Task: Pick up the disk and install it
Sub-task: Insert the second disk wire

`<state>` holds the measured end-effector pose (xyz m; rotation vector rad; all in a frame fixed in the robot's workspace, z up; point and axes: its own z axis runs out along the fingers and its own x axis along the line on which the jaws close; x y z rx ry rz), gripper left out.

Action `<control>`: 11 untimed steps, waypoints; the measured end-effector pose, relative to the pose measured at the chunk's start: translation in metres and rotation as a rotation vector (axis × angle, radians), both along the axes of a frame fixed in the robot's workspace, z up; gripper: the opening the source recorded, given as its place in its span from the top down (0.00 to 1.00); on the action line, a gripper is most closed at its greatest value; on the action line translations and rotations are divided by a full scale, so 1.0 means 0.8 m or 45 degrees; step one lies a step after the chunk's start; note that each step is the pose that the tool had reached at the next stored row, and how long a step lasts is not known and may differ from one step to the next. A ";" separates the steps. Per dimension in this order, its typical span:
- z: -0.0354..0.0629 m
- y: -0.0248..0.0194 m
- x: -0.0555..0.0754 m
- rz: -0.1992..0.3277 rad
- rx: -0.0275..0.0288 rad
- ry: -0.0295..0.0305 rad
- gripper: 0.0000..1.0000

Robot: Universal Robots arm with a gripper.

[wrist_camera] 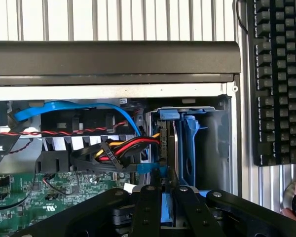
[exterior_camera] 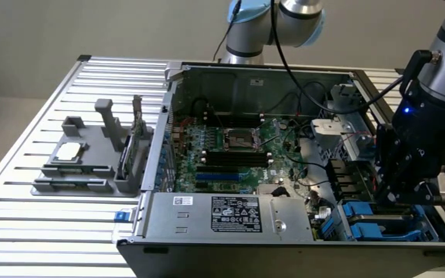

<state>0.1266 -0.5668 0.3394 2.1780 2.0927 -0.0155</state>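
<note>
Apparently disk (wrist_camera: 168, 163): edge-on in the blue bay at the case's (exterior_camera: 284, 240) corner, entering its slot.
Gripper (wrist_camera: 168, 197): jaws narrowed around disk, steadying it.

Blue-framed disk (wrist_camera: 168, 163) on edge in the case's drive bay — between narrowed jaws.

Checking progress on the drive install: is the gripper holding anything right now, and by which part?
The gripper holds the disk by its upper edge, between its fingers, over the drive bay of the computer case.
</note>
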 end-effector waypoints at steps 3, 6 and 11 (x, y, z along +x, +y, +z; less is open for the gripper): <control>-0.001 -0.0001 0.000 0.000 -0.0001 0.0001 0.84; -0.001 -0.0001 0.001 0.000 0.0000 0.0009 0.84; -0.002 -0.0003 0.001 0.000 -0.0002 0.0026 0.84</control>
